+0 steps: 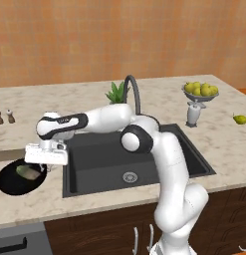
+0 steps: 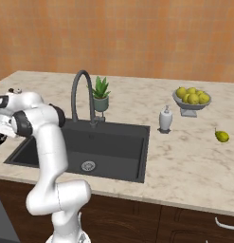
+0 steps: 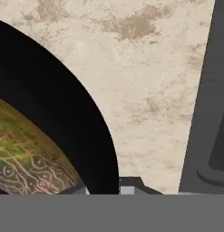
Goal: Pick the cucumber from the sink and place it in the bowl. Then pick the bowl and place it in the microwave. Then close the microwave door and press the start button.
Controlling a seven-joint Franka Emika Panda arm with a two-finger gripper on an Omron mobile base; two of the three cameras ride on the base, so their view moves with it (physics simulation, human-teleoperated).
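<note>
Marbled worktop (image 1: 94, 196) carried the black bowl (image 1: 10, 183) left of the sink (image 1: 94, 164); the cucumber (image 1: 28, 172) lay inside it, and the gripper (image 1: 42, 167) was clamped on the bowl's rim.

I am rising from my base at the bench's front edge, bending at my dark-jointed elbow and reaching my white forearm out level to my left. My wrist is turning down, so my hand is pointing straight at the bench top. My pincer (image 1: 37, 168) is hanging low there, its jaws drawn nearly together, pinching the rim of the wide shallow black bowl (image 1: 10, 183).
</note>
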